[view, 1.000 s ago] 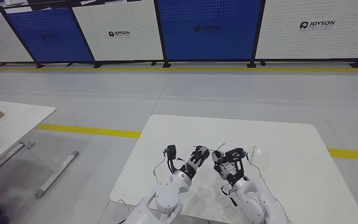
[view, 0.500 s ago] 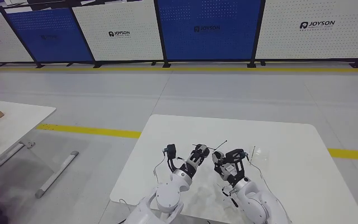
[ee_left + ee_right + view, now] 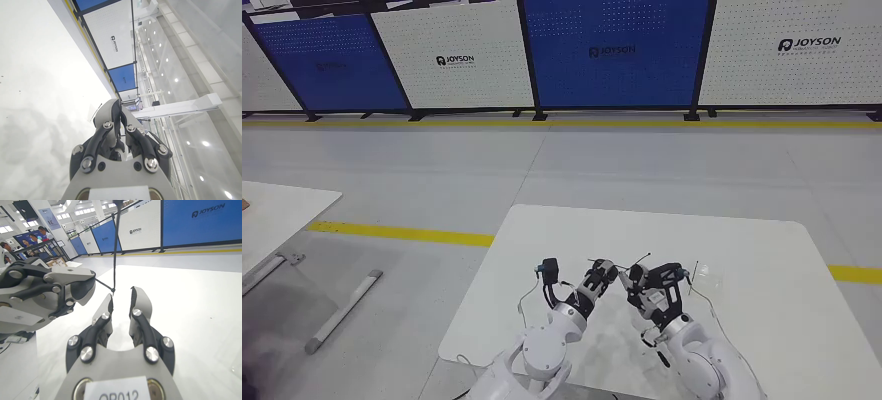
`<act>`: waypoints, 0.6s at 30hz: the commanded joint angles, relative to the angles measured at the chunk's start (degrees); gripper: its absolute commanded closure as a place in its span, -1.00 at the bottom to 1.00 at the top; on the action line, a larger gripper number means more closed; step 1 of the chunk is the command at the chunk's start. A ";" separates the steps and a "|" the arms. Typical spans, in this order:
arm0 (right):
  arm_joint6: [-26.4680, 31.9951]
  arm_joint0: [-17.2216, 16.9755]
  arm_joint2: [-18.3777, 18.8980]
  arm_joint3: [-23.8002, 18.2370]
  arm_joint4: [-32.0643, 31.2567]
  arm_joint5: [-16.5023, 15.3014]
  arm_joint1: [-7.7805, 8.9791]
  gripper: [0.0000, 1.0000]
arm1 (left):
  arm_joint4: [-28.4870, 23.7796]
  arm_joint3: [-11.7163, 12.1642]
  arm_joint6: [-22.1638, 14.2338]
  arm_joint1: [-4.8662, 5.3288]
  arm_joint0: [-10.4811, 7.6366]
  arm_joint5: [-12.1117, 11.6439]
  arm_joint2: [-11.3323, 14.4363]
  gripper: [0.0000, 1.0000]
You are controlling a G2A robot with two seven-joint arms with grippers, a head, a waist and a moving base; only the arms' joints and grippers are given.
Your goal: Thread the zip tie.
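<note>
Black and thin, the zip tie (image 3: pixel 114 262) is pinched near one end by the left gripper (image 3: pixel 120 111), which is clamped tight on it, clear above the white table (image 3: pixel 189 291). From the left gripper a short stretch of strap runs out to the tie's small locking head (image 3: pixel 113 290), and from there the long strap of a second zip tie rises steeply away; whether the strap passes through the head I cannot tell. The right gripper (image 3: pixel 121 294) sits just beside the left gripper, its fingers (image 3: pixel 140 300) spread apart and holding nothing, one fingertip almost at the head.
</note>
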 commanded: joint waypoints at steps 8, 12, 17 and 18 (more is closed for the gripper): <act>0.03 -0.09 -0.35 -0.81 -0.41 0.81 0.13 0.64 | 0.43 0.02 -0.33 0.03 0.22 0.18 -0.10 1.00; -0.05 -0.12 -0.48 -1.00 -0.65 1.23 0.18 0.78 | 0.84 -0.04 -0.46 0.05 0.29 0.35 -0.14 1.00; 0.21 0.08 -0.66 -0.92 -0.46 1.31 0.23 0.76 | 1.01 -0.09 -0.66 0.06 0.31 0.44 -0.17 1.00; 0.26 0.15 -0.75 -0.89 -0.44 1.33 0.22 0.74 | 1.03 -0.09 -0.69 0.06 0.32 0.43 -0.18 1.00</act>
